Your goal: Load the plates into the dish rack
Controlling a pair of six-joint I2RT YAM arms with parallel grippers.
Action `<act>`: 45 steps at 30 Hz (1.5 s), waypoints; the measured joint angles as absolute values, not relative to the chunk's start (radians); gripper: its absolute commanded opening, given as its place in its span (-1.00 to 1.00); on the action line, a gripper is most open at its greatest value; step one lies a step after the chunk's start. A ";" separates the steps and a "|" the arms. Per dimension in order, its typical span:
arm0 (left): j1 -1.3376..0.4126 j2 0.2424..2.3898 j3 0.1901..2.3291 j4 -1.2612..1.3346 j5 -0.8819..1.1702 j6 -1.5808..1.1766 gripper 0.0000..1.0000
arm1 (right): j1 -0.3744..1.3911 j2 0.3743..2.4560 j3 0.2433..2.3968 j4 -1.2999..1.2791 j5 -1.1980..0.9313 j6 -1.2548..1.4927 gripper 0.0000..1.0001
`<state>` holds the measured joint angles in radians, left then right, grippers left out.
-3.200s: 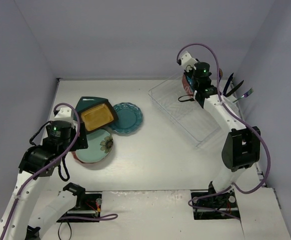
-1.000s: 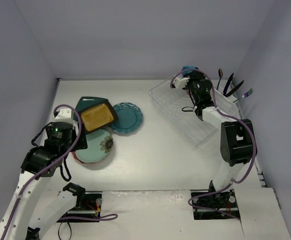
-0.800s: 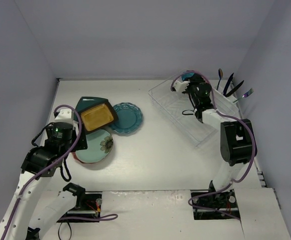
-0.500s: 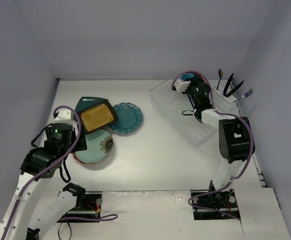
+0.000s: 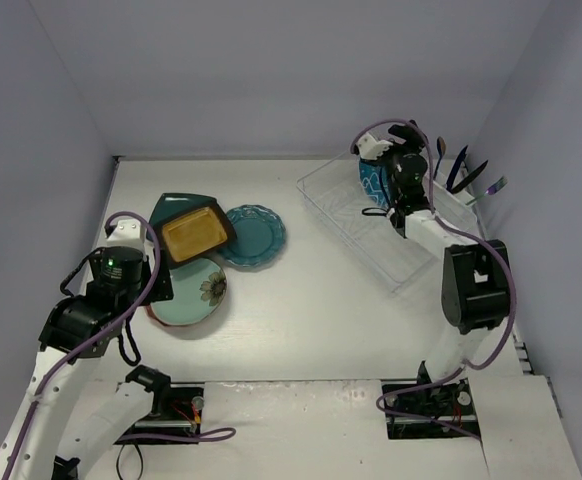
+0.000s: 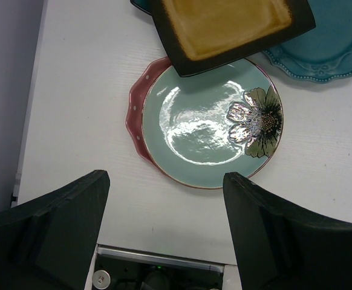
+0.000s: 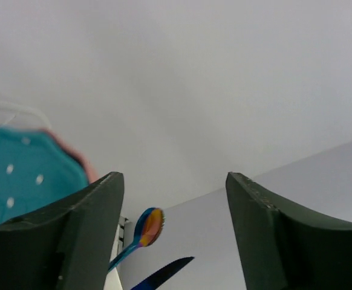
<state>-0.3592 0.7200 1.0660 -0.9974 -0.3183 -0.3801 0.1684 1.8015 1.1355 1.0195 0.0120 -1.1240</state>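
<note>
One plate is in the rack (image 5: 371, 238): the dotted plate (image 5: 373, 181) stands on edge at the far end. It has a teal face with white dots, and my right wrist view shows pink at its rim. My right gripper (image 7: 175, 176) sits just beside it, jaws apart with only wall showing between them, holding nothing. Whether a finger touches the plate, I cannot tell. A spoon (image 7: 149, 225) shows low between the fingers in that view.

Over on the left of the table (image 5: 301, 320), the other plates lie in a cluster. The mint plate (image 6: 209, 130) lies on the pink plate (image 6: 135, 115), which peeks out on the left. The mustard plate (image 6: 230, 24) overlaps the mint one's far edge and lies on the dark teal plate (image 5: 174, 205). The blue plate (image 6: 330, 45) lies to the right, under the mustard corner. My left gripper (image 6: 164, 181) hovers above the mint plate, jaws wide and empty.
</note>
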 measured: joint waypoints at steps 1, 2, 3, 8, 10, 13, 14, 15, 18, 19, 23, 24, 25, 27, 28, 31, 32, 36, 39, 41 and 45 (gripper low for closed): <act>-0.359 0.720 1.066 -0.997 -0.317 -0.380 0.53 | 0.178 1.781 1.146 1.005 0.031 -1.107 0.49; -0.359 0.720 1.066 -0.996 -0.314 -0.380 0.52 | 0.191 1.755 1.163 0.980 0.050 -1.084 0.51; -0.359 0.720 1.066 -0.994 -0.312 -0.380 0.53 | 0.208 1.726 1.184 0.939 0.072 -1.045 0.52; -0.359 0.720 1.066 -0.986 -0.303 -0.379 0.53 | 0.320 1.568 1.358 0.672 0.181 -0.743 0.50; -0.359 0.719 1.066 -0.985 -0.298 -0.379 0.53 | 0.370 1.509 1.428 0.553 0.224 -0.557 0.48; -0.359 0.719 1.066 -0.985 -0.288 -0.379 0.53 | 0.432 1.433 1.475 0.382 0.248 -0.251 0.44; -0.359 0.719 1.066 -0.986 -0.286 -0.379 0.52 | 0.445 1.411 1.473 0.319 0.247 -0.136 0.44; -0.359 0.719 1.066 -0.986 -0.284 -0.379 0.53 | 0.452 1.398 1.461 0.277 0.236 -0.040 0.44; -0.359 0.719 1.065 -0.989 -0.276 -0.379 0.53 | 0.472 1.375 1.355 0.208 0.186 0.227 0.44; -0.359 0.719 1.064 -0.991 -0.273 -0.379 0.52 | 0.485 1.374 1.304 0.197 0.171 0.301 0.44; -0.359 0.719 1.060 -0.997 -0.265 -0.379 0.52 | 0.588 1.439 1.146 0.143 0.102 0.530 0.44; -0.359 0.719 1.058 -0.999 -0.263 -0.379 0.53 | 0.615 1.465 1.129 0.138 0.085 0.569 0.44; -0.359 0.719 1.055 -1.001 -0.262 -0.380 0.53 | 0.639 1.493 1.116 0.138 0.068 0.605 0.44; -0.359 0.719 1.051 -1.010 -0.259 -0.381 0.52 | 0.687 1.540 1.095 0.153 0.041 0.680 0.44; -0.359 0.719 1.050 -1.015 -0.258 -0.383 0.53 | 0.704 1.557 1.083 0.167 0.031 0.709 0.44; -0.359 0.720 1.050 -1.028 -0.250 -0.395 0.53 | 0.731 1.599 1.051 0.210 0.008 0.809 0.45; -0.359 0.719 1.050 -1.033 -0.247 -0.398 0.53 | 0.733 1.617 1.046 0.233 0.002 0.839 0.45; -0.359 0.710 1.045 -1.046 -0.232 -0.410 0.52 | 0.733 1.702 1.035 0.314 -0.024 0.950 0.45; -0.359 0.701 1.039 -1.052 -0.223 -0.421 0.53 | 0.733 1.764 1.010 0.376 -0.039 1.013 0.44; -0.359 0.696 1.037 -1.059 -0.217 -0.425 0.53 | 0.733 1.803 0.996 0.408 -0.047 1.046 0.42; -0.359 0.687 1.037 -1.065 -0.211 -0.429 0.53 | 0.732 1.877 0.973 0.490 -0.060 1.093 0.39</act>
<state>-0.3592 0.6872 1.0370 -1.0649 -0.2108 -0.4294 0.7319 1.8771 0.9733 0.4900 -0.0605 1.0935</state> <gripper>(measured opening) 0.763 0.704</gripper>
